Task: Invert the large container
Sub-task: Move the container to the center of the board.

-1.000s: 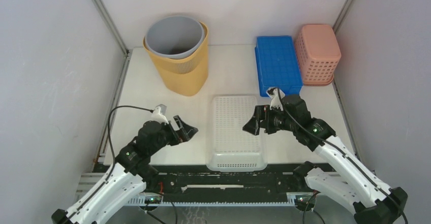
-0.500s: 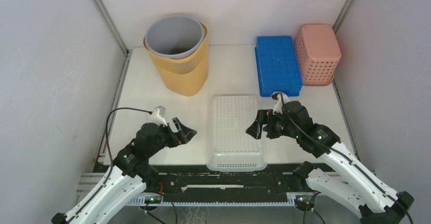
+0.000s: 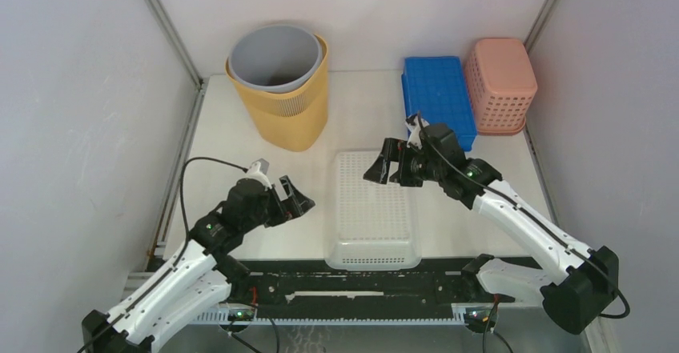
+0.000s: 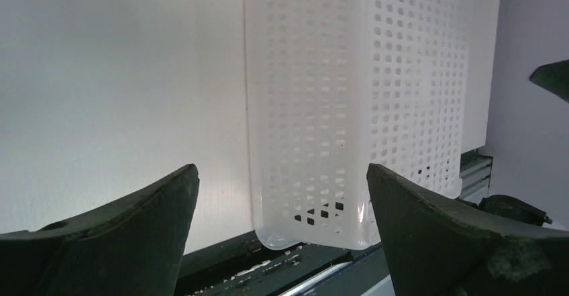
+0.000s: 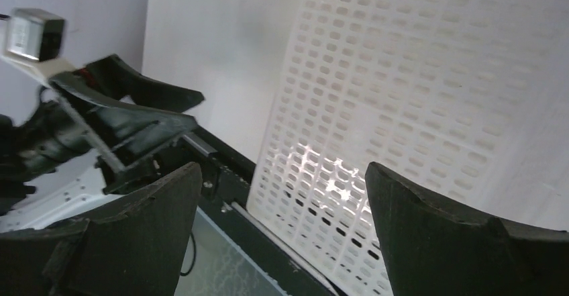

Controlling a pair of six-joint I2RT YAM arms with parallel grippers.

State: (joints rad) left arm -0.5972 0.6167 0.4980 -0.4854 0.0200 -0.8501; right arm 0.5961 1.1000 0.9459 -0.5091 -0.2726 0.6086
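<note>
Basket point(image 3: 372, 209), white perforated plastic, taken to be the large container: it lies at the middle of the table point(image 3: 240, 129), its long axis running from the near edge toward the back. A broad perforated face is uppermost and a flared lip shows at the near end. The open side is down.

Handling, as a judgement: thin-walled and light, likely to flex under a pinch, with a smooth surface that may slip. The lip along the long sides looks the firmest hold, one arm to each side, so the body turns without twisting.

Left gripper point(image 3: 298, 195) sits just beside the left long wall, clear of it, fingers spread wide and empty. Right gripper point(image 3: 376, 163) hovers over the far right corner, likewise spread wide and holding nothing.

Beyond, at the back: a yellow bin point(image 3: 288, 109) with grey liner, a blue box point(image 3: 436, 101) and a pink basket point(image 3: 500, 81), the blue box close by the white basket's far right corner.
</note>
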